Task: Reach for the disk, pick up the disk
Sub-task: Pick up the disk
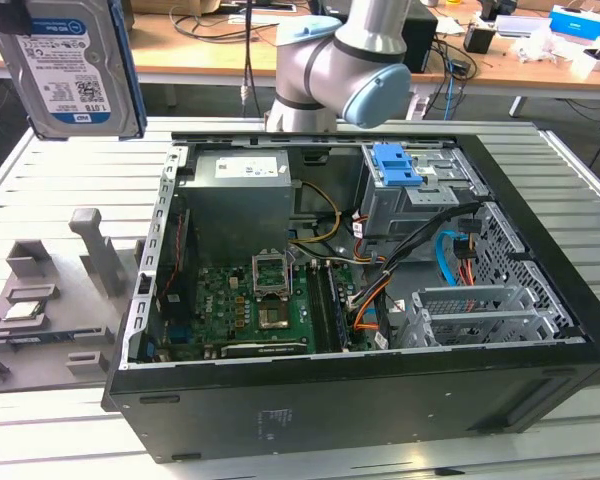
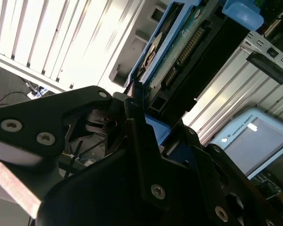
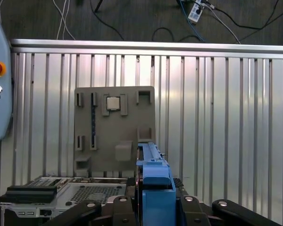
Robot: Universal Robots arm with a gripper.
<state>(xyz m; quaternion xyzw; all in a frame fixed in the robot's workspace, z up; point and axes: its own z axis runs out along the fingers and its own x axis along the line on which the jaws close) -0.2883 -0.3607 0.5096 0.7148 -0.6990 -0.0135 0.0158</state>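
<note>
Tool clamps disk; held high above table.

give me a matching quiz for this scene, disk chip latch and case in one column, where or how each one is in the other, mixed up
Things:
1. disk
2. chip
3. latch
4. case

Places or states:
a. on top of the grey cage
b. open, lying on the slatted table
c. clamped in the gripper, up off the table
d. in a pocket of the grey holder

Pairs: 1-c, 2-d, 3-a, 4-b
</note>
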